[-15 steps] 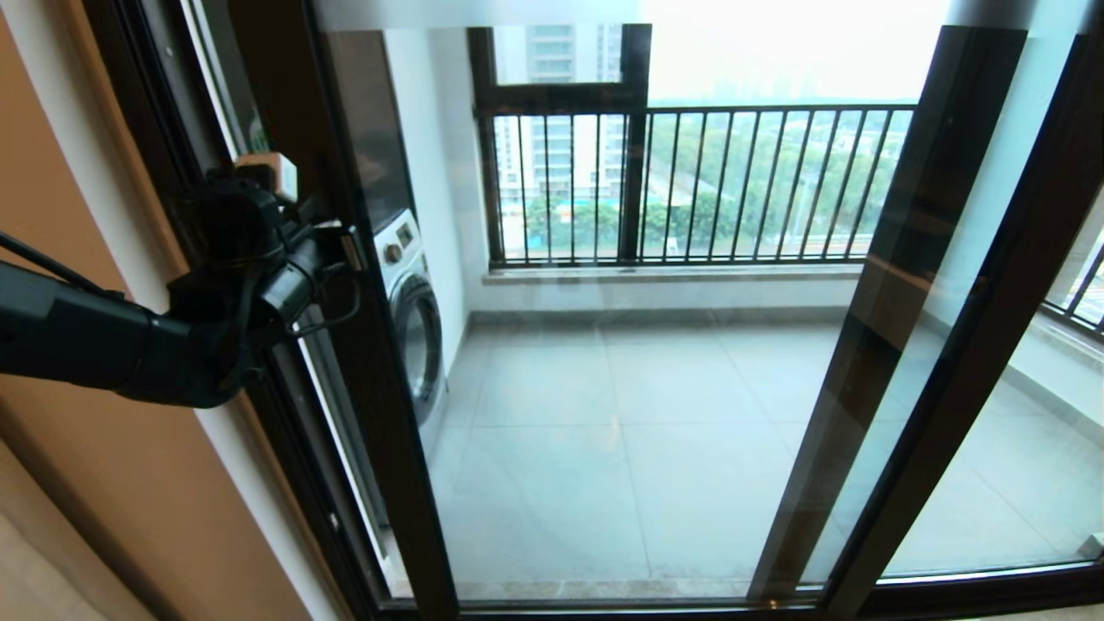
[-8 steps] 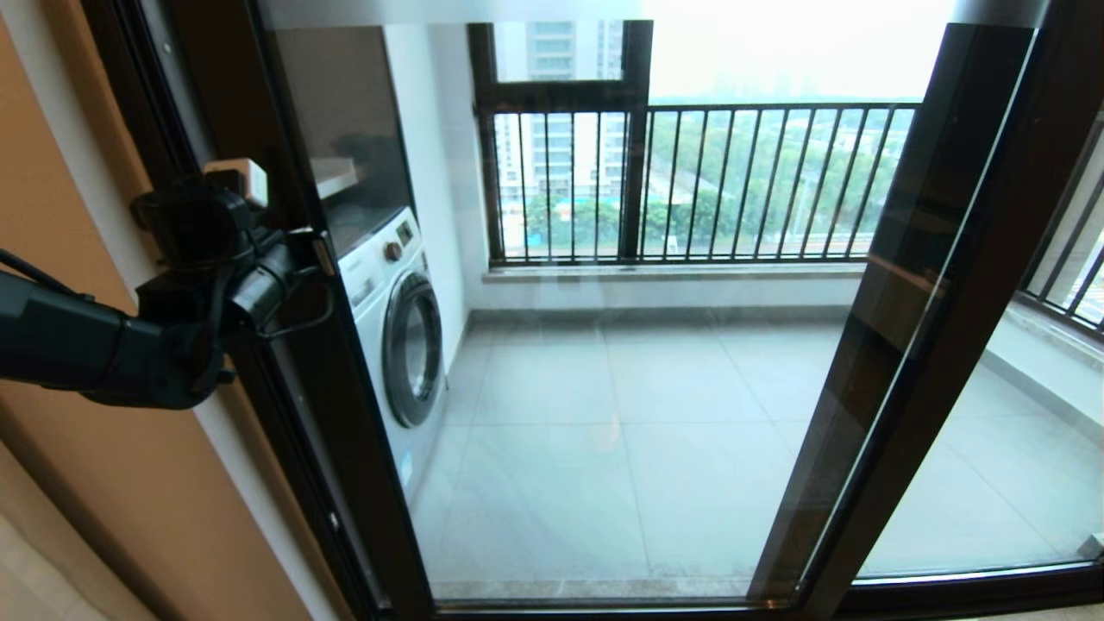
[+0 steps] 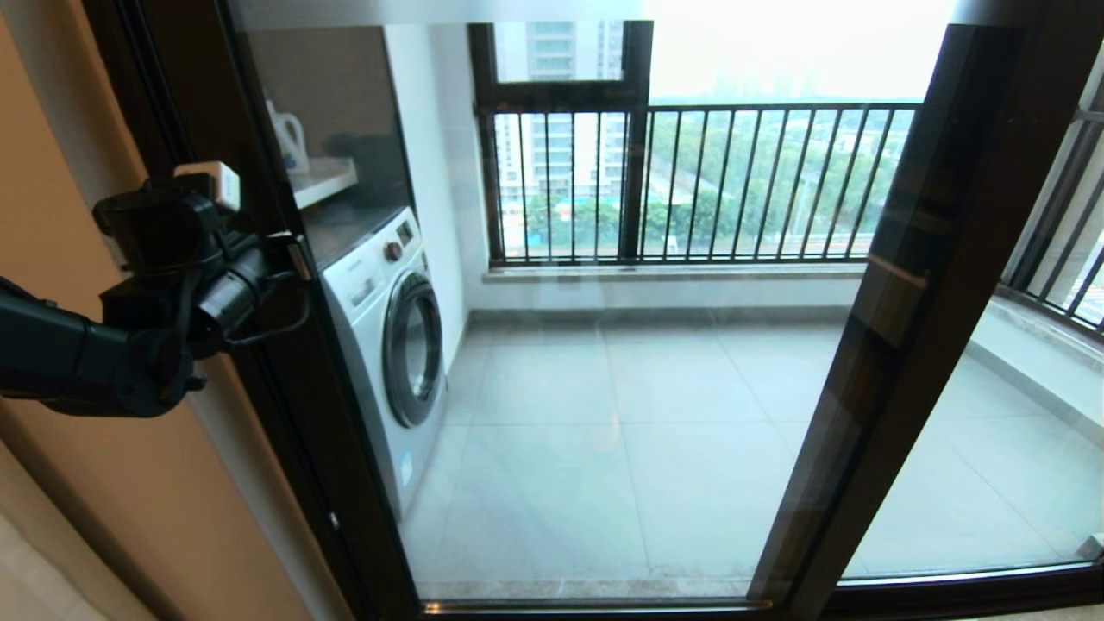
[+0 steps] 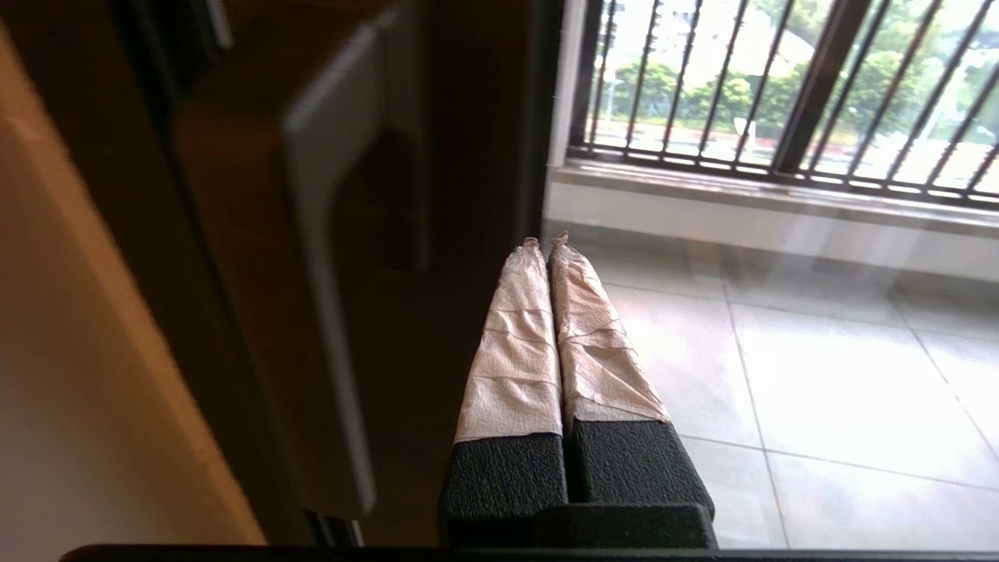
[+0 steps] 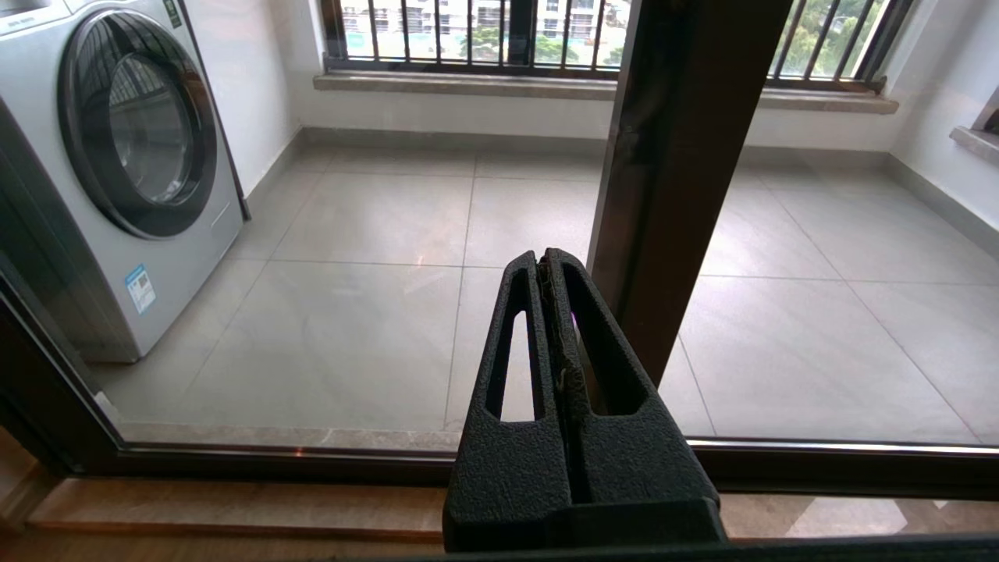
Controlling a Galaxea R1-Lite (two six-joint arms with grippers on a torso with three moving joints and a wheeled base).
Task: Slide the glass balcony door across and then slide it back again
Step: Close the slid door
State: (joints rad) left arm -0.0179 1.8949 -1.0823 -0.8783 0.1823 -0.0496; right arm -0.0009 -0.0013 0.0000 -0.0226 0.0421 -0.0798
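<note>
Nearly shut: door (image 3: 552, 345) at nine o'clock, left gripper (image 4: 546, 246) jaws pressed together beside handle (image 4: 328, 257); right gripper (image 5: 546, 269) likewise, idle.

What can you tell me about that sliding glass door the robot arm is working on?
The glass balcony door is a tall clear pane in a dark brown metal frame. Its left stile stands close to the tan wall; its right stile overlaps a second framed pane. A slim handle sits on the left stile. The left gripper, fingers pressed together, is beside that handle against the stile. A washing machine shows through the glass.
</note>
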